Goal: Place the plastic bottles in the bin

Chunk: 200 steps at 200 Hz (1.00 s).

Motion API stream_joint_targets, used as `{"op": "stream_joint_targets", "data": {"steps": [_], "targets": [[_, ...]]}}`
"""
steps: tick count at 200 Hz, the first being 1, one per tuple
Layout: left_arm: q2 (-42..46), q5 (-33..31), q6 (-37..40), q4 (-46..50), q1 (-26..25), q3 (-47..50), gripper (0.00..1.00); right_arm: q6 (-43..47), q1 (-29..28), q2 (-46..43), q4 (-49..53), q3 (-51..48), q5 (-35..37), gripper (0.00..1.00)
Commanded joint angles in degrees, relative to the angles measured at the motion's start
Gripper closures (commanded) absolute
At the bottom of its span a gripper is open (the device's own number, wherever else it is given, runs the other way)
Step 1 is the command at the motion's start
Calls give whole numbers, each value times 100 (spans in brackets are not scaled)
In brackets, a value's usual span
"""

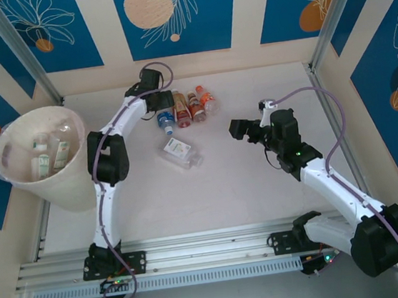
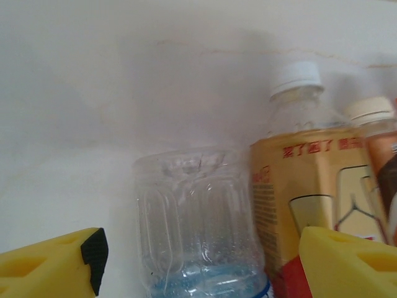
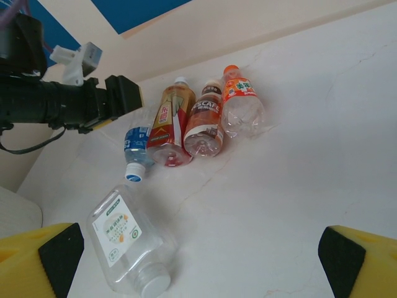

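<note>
While left claw (image 2: 201, 251) gapes astride a clear bottle (image 2: 198, 211), right claw (image 3: 200, 254) wide open, bin (image 1: 67, 193) holding several bottles (image 1: 49, 155)

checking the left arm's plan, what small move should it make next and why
Probably close the left gripper on the clear bottle: it lies inside the open gripper, a gap on one side. The tan-label bottle lies right beside it, so closing slowly seems wise.

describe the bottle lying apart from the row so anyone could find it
Start at the cream bin at the left, go right to the row of four bottles at the far middle. On its near side, alone, lies the clear bottle: white label and white cap, unlike the row's blue, gold, brown and orange labels.
</note>
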<state>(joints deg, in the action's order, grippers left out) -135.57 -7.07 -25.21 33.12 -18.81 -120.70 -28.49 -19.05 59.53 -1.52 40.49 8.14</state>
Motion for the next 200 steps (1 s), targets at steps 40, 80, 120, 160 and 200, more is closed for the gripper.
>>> {"op": "stream_joint_targets", "data": {"steps": [40, 80, 120, 160, 200], "targets": [[-549, 448, -287, 257, 186, -337, 19, 10, 37, -208, 151, 91, -53, 1], [-681, 847, -328, 43, 264, -331, 24, -37, 44, -213, 188, 99, -119, 1], [-371, 1024, -194, -312, 264, 143, 39, -36, 43, -210, 193, 80, -112, 1], [396, 1047, -29, -1036, 272, 1065, 51, 9, 42, -255, 152, 39, -63, 1], [1315, 1221, 24, -1707, 272, 1910, 62, -19, 67, -292, 26, -64, -31, 1]]}}
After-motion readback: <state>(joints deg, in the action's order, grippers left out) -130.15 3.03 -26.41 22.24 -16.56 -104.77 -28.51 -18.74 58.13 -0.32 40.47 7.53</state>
